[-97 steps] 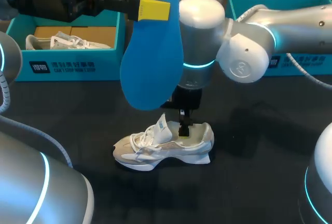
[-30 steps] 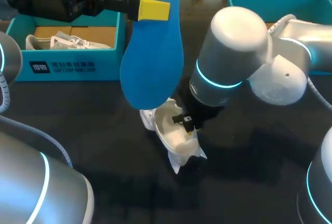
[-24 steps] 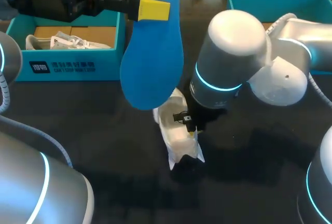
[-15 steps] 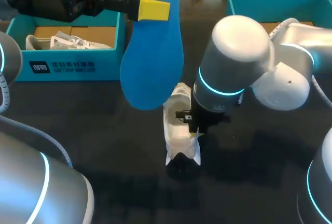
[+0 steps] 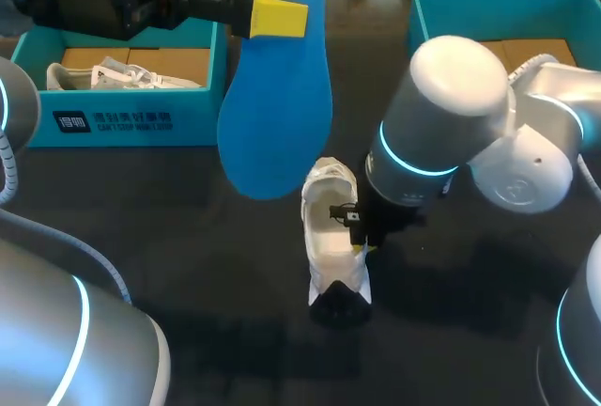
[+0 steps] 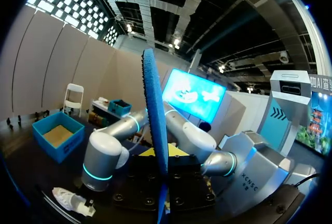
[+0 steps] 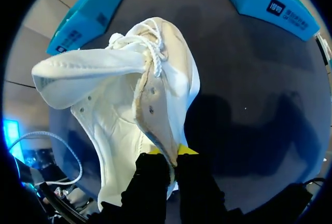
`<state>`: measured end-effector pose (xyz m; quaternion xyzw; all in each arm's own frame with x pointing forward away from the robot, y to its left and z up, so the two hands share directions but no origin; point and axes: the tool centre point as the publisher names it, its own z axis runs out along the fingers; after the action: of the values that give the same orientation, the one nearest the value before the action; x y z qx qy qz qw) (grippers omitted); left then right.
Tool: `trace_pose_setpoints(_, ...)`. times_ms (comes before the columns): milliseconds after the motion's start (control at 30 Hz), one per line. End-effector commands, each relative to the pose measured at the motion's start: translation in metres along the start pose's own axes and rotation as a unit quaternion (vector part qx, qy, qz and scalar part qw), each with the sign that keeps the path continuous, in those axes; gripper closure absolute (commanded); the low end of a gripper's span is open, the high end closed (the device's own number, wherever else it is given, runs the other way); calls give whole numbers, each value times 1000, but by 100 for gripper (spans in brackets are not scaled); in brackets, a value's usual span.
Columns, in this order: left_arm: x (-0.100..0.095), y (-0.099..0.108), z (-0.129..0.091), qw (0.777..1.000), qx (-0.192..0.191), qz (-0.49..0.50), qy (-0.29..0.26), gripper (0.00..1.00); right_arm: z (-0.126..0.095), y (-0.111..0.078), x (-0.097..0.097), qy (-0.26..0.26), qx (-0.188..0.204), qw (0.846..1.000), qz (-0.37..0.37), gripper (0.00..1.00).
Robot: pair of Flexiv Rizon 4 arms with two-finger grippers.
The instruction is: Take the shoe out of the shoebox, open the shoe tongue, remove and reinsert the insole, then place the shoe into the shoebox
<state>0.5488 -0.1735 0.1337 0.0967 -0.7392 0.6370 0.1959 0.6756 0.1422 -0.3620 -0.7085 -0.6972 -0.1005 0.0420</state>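
Note:
A blue insole (image 5: 276, 115) hangs upright over the table's middle, my left gripper (image 5: 279, 16) shut on its upper part. In the left wrist view the insole (image 6: 155, 125) stands edge-on between the fingers. Below it is the white shoe (image 5: 331, 237), toe pointing away from me, mouth open and tongue folded forward. My right gripper (image 5: 359, 239) is shut on the right side of the shoe's collar. In the right wrist view the shoe (image 7: 124, 105) fills the space ahead of the right gripper (image 7: 169, 157), which pinches the collar edge. The open turquoise shoebox (image 5: 122, 110) stands at the back left.
The left shoebox holds a second white shoe (image 5: 113, 74). Another turquoise box (image 5: 498, 7) stands at the back right, partly behind my right arm (image 5: 451, 133). The dark table (image 5: 188, 265) lies bare around the shoe.
My right arm has turned the shoe from lying crosswise to toe pointing away, and carried it a little to the right. The left arm and the insole have not moved.

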Motion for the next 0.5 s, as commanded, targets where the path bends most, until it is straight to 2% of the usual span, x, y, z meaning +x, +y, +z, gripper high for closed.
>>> trace_pose_setpoints(33,0,-1,1,1000,-1,0,0,100,14,2,-5,18,7,1000,-8,100)
trace_pose_setpoints(267,0,-1,1,1000,-1,0,0,100,32,5,-12,33,21,999,-25,100)
trace_pose_setpoints(400,0,-1,1,1000,-1,0,0,100,35,3,-15,39,23,999,-23,100)
trace_pose_setpoints(433,0,-1,1,1000,-1,0,0,100,35,3,-16,40,23,999,-23,97)
trace_pose_setpoints(467,0,-1,1,1000,-1,0,0,100,36,2,-16,42,23,999,-21,78)
trace_pose_setpoints(500,0,-1,1,1000,-1,0,0,100,35,2,-17,44,23,999,-20,53)
